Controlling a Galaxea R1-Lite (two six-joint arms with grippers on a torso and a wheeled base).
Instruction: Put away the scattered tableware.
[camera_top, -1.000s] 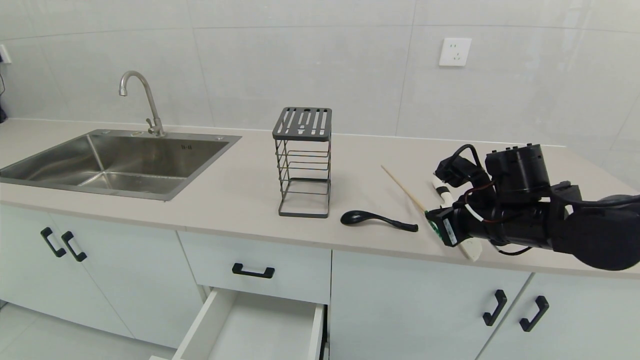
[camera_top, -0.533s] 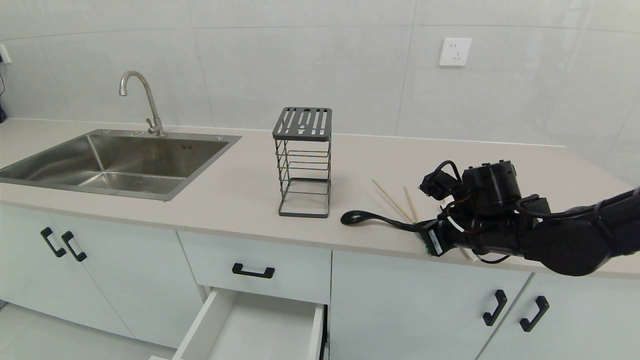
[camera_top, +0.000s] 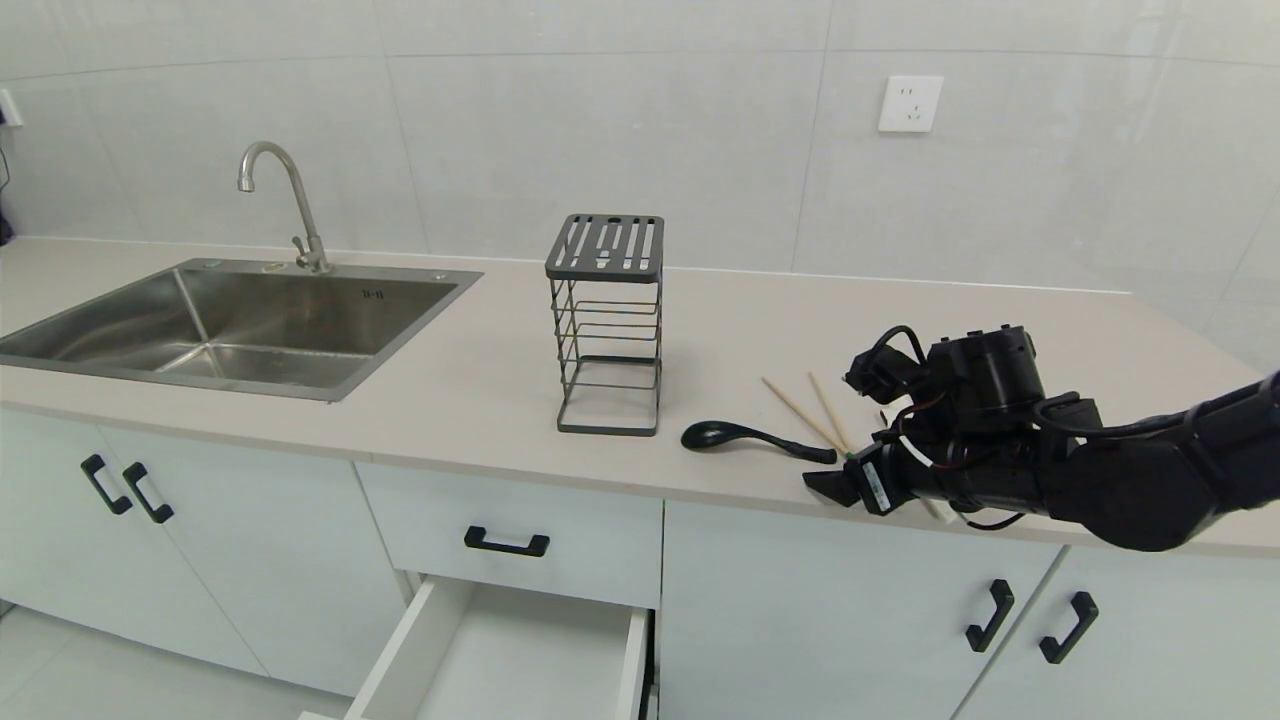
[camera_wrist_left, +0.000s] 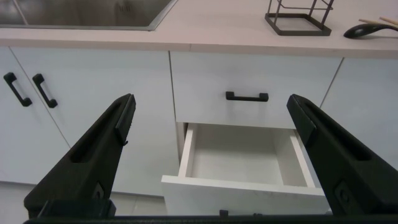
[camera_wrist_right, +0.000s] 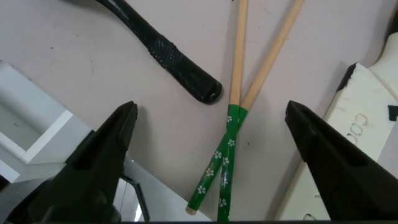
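Two wooden chopsticks (camera_top: 812, 412) with green flowered ends (camera_wrist_right: 225, 155) lie crossed on the counter near its front edge. A black spoon (camera_top: 752, 437) lies just left of them, its handle end (camera_wrist_right: 186, 78) close to the green tips. My right gripper (camera_top: 828, 486) hangs open over the counter's front edge, its fingers (camera_wrist_right: 106, 162) on either side of the chopsticks' green ends, touching nothing. A white utensil (camera_wrist_right: 373, 106) lies beside the chopsticks, mostly hidden under my right arm. My left gripper (camera_wrist_left: 211, 102) is open and low, facing the open drawer (camera_wrist_left: 242, 163).
A dark wire rack (camera_top: 606, 325) stands mid-counter, left of the spoon. The steel sink (camera_top: 240, 320) with its tap is at the far left. Below the counter a white drawer (camera_top: 505, 655) is pulled out. Cabinet doors with black handles flank it.
My right arm has come down and to the left, toward the counter's front edge, now covering most of the white utensil. The chopsticks lie as a crossed pair nearer the front.
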